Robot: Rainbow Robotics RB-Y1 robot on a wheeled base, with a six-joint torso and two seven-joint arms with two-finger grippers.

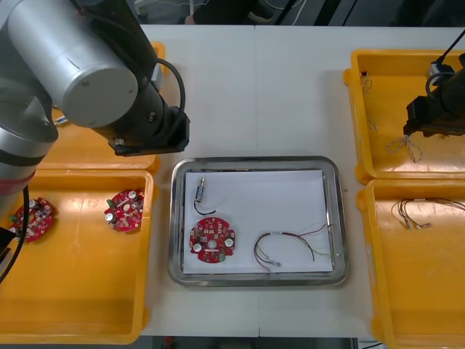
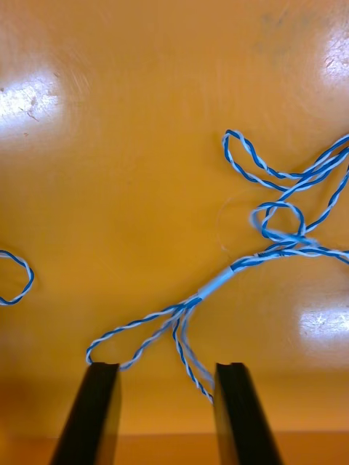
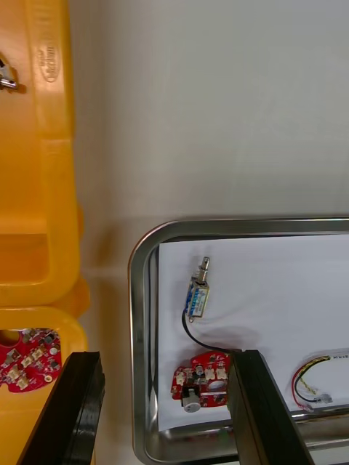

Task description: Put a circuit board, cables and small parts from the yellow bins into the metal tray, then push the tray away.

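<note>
- My right pincer (image 2: 167, 414) hangs low over the far right yellow plastic bin (image 1: 407, 65). Its black fingers stand wide and grip nothing.
- A twisted blue and white cable (image 2: 276, 247) lies on that bin's floor. One looped end reaches into the gap between the fingers and ends close by one of them. I cannot tell whether it touches.
- A second loop of blue and white cable (image 2: 18, 276) lies well apart from the first.
- My left pincer (image 3: 163, 414) is wide and empty too. It is held above the light bench (image 1: 290, 87) at the left rim of the rectangular metal tray (image 1: 258, 161), with one finger over the tray and the other toward the left bins.
- On the tray's white lining, a round red circuit board (image 1: 212, 241) sits toward the near left.
- A small metal part (image 1: 200, 190) lies just beyond the board, and a thin black cable (image 1: 205, 211) curls from the part to the board.
- A red and yellow cable (image 1: 287, 247) lies coiled at the tray's near right.
- The near left yellow bin (image 1: 73, 305) holds one spare red board (image 1: 125, 209) and another spare red board (image 1: 33, 218).
- Thin loose cables (image 1: 418, 211) lie in the near right yellow bin (image 1: 421, 291).
</note>
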